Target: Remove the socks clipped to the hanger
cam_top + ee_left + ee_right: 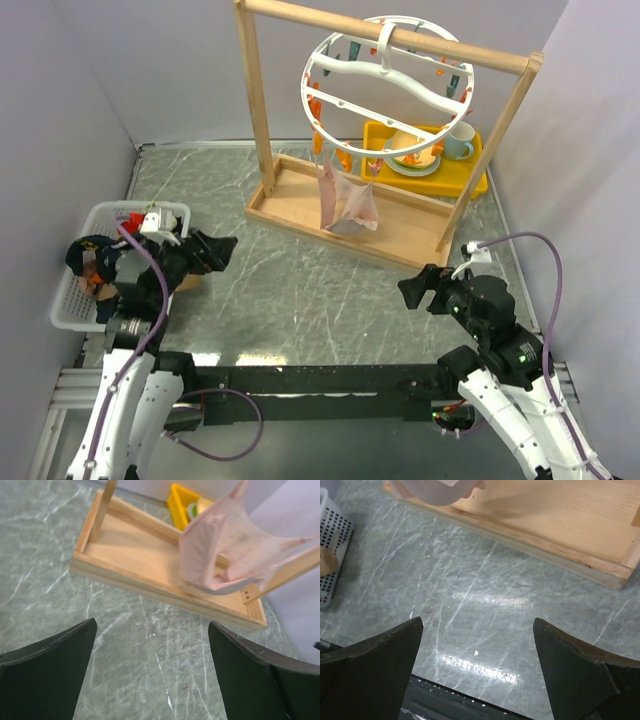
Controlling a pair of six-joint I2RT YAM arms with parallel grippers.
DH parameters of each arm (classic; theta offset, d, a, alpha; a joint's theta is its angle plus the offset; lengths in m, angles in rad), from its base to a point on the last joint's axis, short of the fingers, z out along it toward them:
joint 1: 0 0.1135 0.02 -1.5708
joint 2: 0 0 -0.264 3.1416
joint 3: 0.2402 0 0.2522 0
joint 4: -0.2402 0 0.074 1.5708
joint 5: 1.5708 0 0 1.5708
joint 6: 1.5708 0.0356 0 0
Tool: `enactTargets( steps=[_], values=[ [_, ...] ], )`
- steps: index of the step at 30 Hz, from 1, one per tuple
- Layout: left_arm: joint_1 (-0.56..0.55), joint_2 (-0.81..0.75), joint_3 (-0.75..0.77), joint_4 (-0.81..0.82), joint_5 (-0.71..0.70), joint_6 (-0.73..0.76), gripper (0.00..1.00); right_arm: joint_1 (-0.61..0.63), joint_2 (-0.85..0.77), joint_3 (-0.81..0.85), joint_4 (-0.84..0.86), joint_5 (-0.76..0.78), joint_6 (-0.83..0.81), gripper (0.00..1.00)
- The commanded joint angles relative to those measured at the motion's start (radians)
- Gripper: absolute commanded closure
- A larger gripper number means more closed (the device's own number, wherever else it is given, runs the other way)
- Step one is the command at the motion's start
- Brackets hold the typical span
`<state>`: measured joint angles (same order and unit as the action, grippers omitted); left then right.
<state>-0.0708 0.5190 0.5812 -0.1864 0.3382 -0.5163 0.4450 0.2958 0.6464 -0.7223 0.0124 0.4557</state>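
Both wrist views cut off the white round plastic ring hanger; only the overhead view shows it, with one pale pink fabric sock clipped beneath. That sock hangs ahead and up-right of the left gripper, whose jaws are spread and empty. Ahead-left of the right gripper, jaws equally wide, only the sock's lower edge shows. Behind the left jaws, the dark socks in the white perforated basket blur together.

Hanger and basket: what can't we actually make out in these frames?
- Top view: the hanger clips are too small to tell which hold the pink sock.
- Left wrist view: the sock's top is cut off by the upper edge; no clip shows.
- Top view: the left arm covers part of the basket; sock count unreadable.
- Top view: dishes on the yellow tray sit partly behind hanger and wooden frame.
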Motion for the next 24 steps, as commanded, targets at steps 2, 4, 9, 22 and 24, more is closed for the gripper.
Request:
enactTargets(
  steps=[2, 4, 9, 22, 24],
  values=[
    [-0.003, -0.077, -0.012, 0.11, 0.074, 0.025, 0.01, 0.004, -0.098, 0.013, 0.057, 0.041, 0.031, 0.0],
    [-0.003, -0.071, -0.012, 0.114, 0.087, 0.024, 0.01, 0.006, -0.083, 0.025, 0.046, 0.043, 0.031, 0.0],
    [-0.003, -0.056, -0.007, 0.114, 0.102, 0.021, 0.01, 0.006, -0.055, 0.05, 0.024, 0.043, 0.028, 0.0],
    [-0.004, -0.05, -0.012, 0.117, 0.108, 0.018, 0.01, 0.004, -0.063, 0.047, 0.037, 0.047, 0.018, 0.0],
    [-0.004, -0.048, -0.012, 0.116, 0.108, 0.018, 0.01, 0.004, -0.069, 0.045, 0.038, 0.04, 0.011, 0.0]
  ],
)
